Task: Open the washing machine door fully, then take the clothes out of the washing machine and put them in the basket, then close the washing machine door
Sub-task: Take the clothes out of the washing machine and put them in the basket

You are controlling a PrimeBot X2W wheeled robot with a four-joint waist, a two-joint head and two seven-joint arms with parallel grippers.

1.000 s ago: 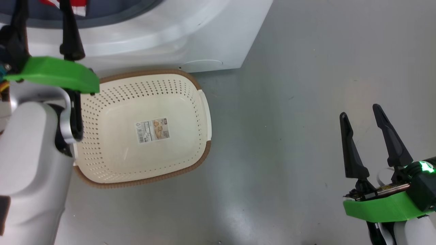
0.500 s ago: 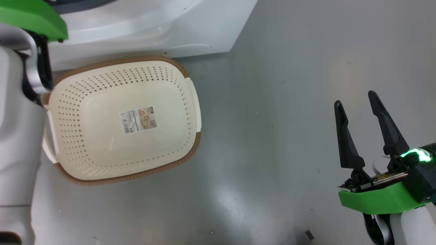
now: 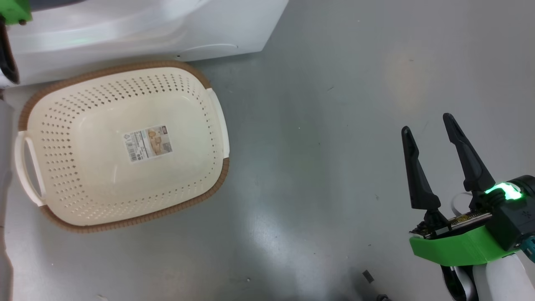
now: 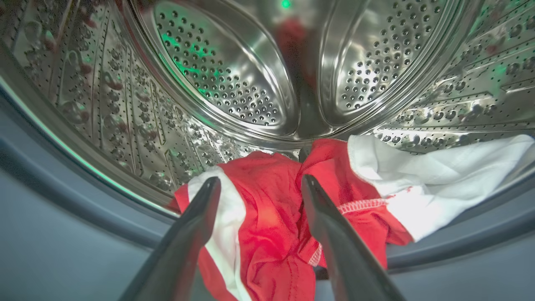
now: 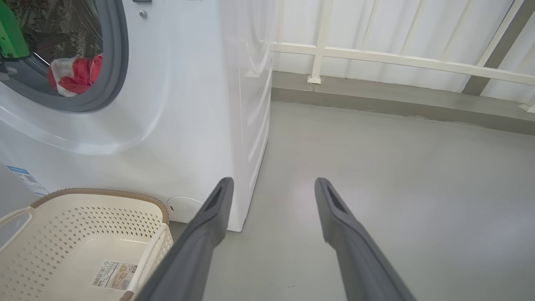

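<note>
Grey floor point(image 3: 334, 125), basket point(image 3: 62, 209), washing machine point(image 5: 188, 104) standing on it

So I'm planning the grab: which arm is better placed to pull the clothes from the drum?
Left. The left gripper is open inside the washing machine, the red clothes between its fingers. The right gripper hangs open over the floor.

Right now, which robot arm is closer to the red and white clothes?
Left. The left arm's dark fingers reach into the perforated steel drum, right at the red-and-white fabric clothes. The right arm's fingers hover over grey floor, beside the white washing machine.
</note>
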